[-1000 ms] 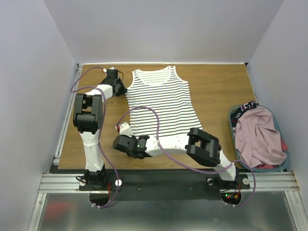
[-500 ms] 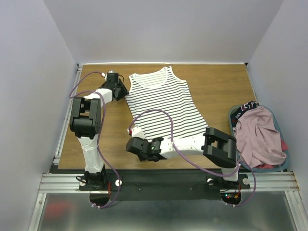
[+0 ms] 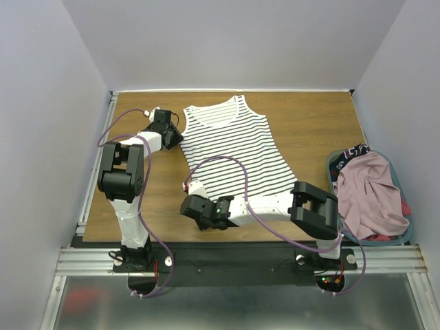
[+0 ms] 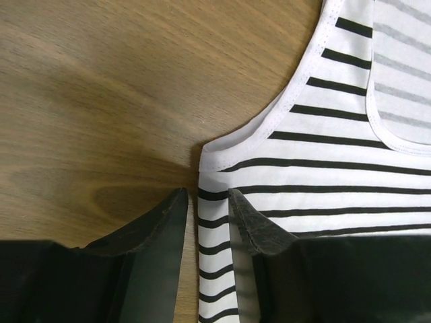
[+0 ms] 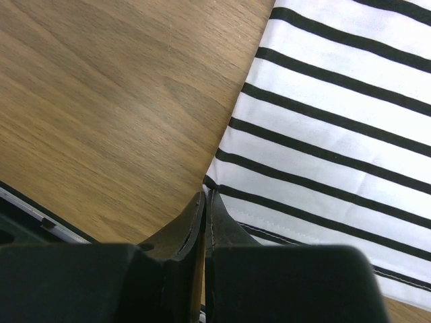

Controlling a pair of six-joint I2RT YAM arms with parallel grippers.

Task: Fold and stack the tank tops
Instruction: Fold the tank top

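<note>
Striped tank top (image 3: 234, 148) lies flat on the wood table (image 3: 316, 124), face up, neckline toward the far edge and hem toward the arm bases. Left gripper (image 3: 173, 132) sits low at the top's left side, just below the armhole. In the left wrist view its jaws stand partly apart and straddle the side seam: one finger (image 4: 158, 232) over bare wood, the other on the striped cloth, fabric edge in the gap, nothing clamped. Right gripper (image 3: 199, 210) is at the near-left hem corner. In the right wrist view its jaws are closed tight with the tips right at the fabric's side edge just above the stitched hem. Can't tell whether any cloth is actually pinched between them; the striped tank top (image 5: 323, 114) runs up and to the right of the tips and looks flat. Pink tank top (image 3: 371, 196) is crumpled in the blue-rimmed basket (image 3: 335, 165) at the table's right edge, well apart from both grippers. It lies on top of a dark navy garment (image 3: 350, 152), with a sliver of red garment (image 3: 406, 206) on the far-right side.
</note>
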